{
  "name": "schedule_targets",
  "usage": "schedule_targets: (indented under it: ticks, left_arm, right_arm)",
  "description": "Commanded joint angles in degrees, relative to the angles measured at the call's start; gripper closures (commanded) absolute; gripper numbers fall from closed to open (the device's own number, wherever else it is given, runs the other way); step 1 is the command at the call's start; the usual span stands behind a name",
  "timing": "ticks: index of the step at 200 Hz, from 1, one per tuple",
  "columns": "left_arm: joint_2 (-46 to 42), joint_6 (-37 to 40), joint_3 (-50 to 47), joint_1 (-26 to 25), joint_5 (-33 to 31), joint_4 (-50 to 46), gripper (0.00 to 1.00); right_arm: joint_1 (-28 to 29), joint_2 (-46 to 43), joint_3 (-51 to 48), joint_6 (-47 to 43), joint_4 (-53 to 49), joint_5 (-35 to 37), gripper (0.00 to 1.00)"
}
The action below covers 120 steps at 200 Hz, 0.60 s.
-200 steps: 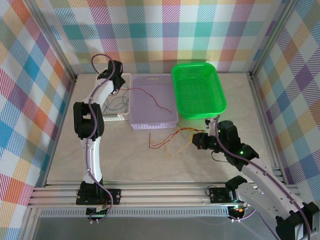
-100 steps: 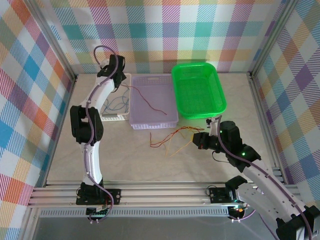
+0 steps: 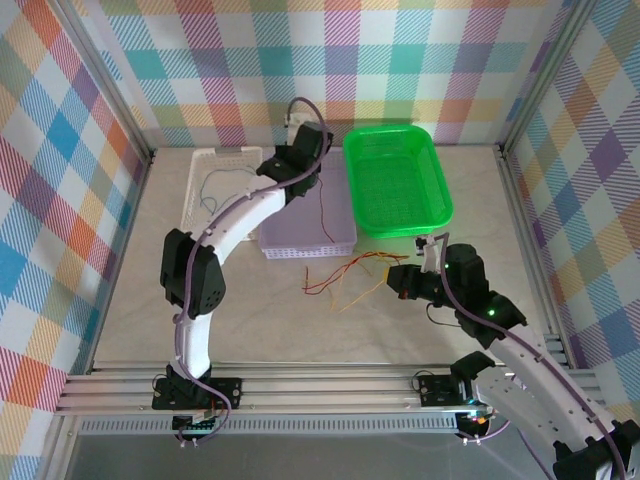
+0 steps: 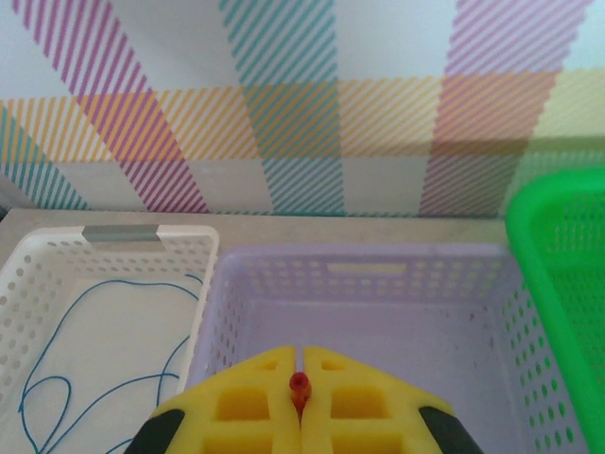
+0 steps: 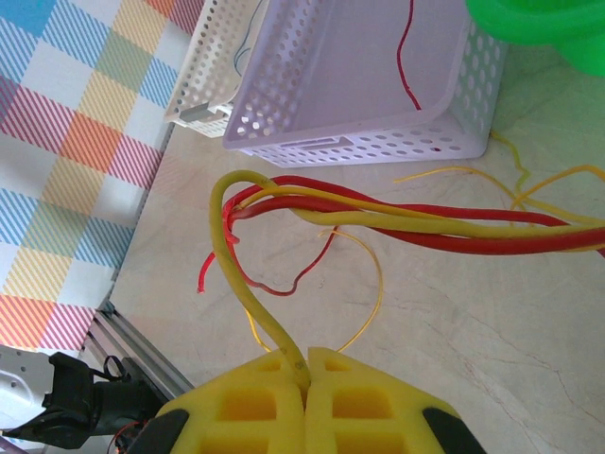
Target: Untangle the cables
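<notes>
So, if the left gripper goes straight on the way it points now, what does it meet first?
Probably the purple basket, its floor or far wall; depth is unclear. The left gripper is shut on a red cable.

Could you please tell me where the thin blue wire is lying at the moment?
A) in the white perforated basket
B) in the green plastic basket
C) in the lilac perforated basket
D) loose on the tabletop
A: the thin blue wire loops across the floor of the white perforated plastic basket, which stands beside the lilac perforated basket.
</notes>
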Motion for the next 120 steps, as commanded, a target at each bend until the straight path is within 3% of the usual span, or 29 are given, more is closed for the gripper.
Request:
schedule_targets:
  ticks: [1, 64, 120]
  left_arm:
    - [1.16, 2.84, -3.44, -1.16, -4.21, 2.73, 1.0]
    - [6.38, -2.63, -10.23, -2.85, -3.4, 3.52, 1.0]
    - [14.87, -4.78, -9.63, -2.57, -2.3, 1.81, 1.0]
  right_arm:
    - [-0.19, -1.44, 0.08, 0.5, 0.91, -0.92, 1.0]
    - [-0.19, -2.1, -0.71, 0.56, 0.69, -0.98, 1.0]
    - [-0.19, -2.61, -1.37, 0.83, 0.51, -1.03, 1.0]
